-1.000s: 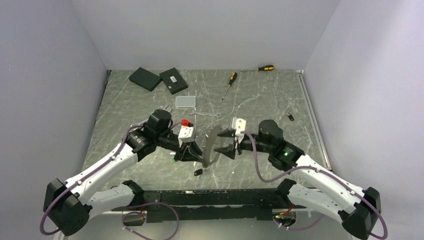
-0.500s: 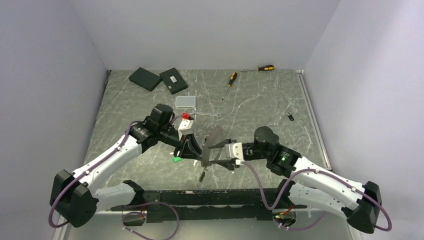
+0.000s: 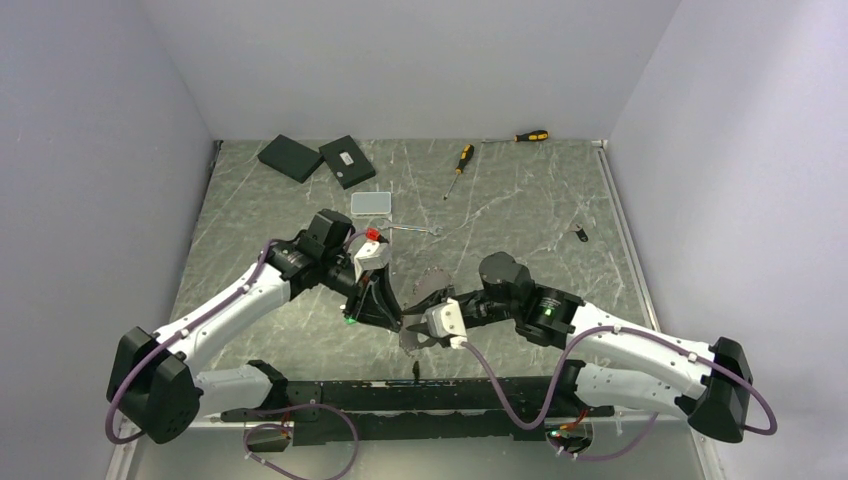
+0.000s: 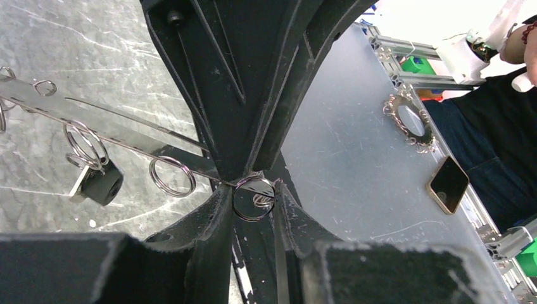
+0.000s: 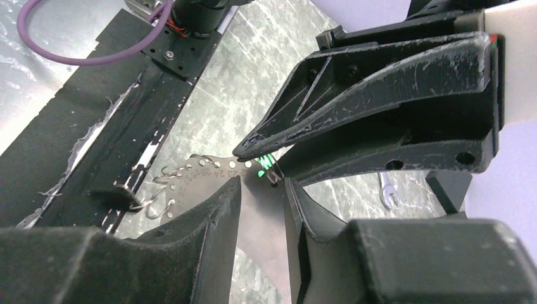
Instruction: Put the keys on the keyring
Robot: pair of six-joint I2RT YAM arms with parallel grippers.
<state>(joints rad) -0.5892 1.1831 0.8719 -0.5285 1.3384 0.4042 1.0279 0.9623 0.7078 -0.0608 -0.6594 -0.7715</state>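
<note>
The keyring is a flat grey metal disc with numbered holes round its rim and small split rings hanging from it. It is held in the air between both arms. My right gripper is part open round the disc, one finger on each side. My left gripper is shut on a small split ring at the disc's edge. A green tag shows at its fingertips. A black-headed key hangs from another ring. One more key lies on the table at the right.
A spanner and a clear plastic box lie behind the left arm. Two screwdrivers and two black boxes lie at the back. The black base rail is just below the disc.
My right arm has swung left and towards the near edge, closing in round the disc. My left gripper has barely moved, staying at the disc's edge. The hanging black key has moved nearer.
</note>
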